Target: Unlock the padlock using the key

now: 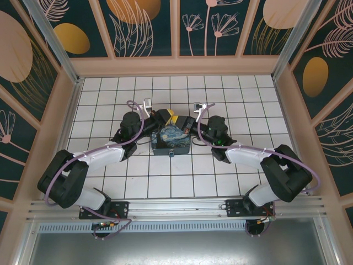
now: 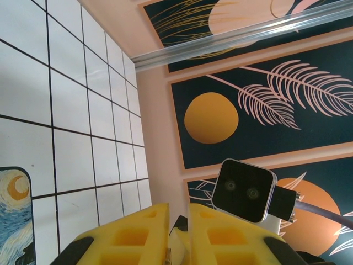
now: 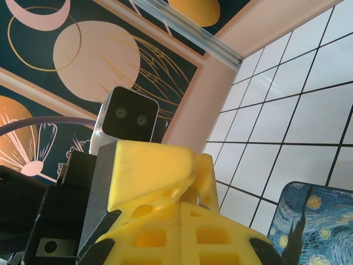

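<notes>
My two grippers meet tip to tip above the painted box (image 1: 171, 144) in the middle of the floor. The right gripper (image 3: 181, 203) is shut. A small greyish metal piece with a silvery edge, the key (image 3: 198, 197) by its look, pokes out at its tips. That piece sits between the yellow fingers (image 3: 151, 168) of the left gripper (image 1: 170, 117). In the left wrist view the left gripper (image 2: 178, 207) shows a narrow slit with a small dark and pale thing (image 2: 182, 226) in it. I cannot tell whether that is the padlock, or whether the fingers press on it.
The blue-and-yellow painted box (image 2: 14, 215) lies on the white tiled floor (image 1: 110, 99) right under the grippers. Pink walls with dark painted panels close in the back and sides. Each wrist camera (image 2: 243, 190) faces the other at close range.
</notes>
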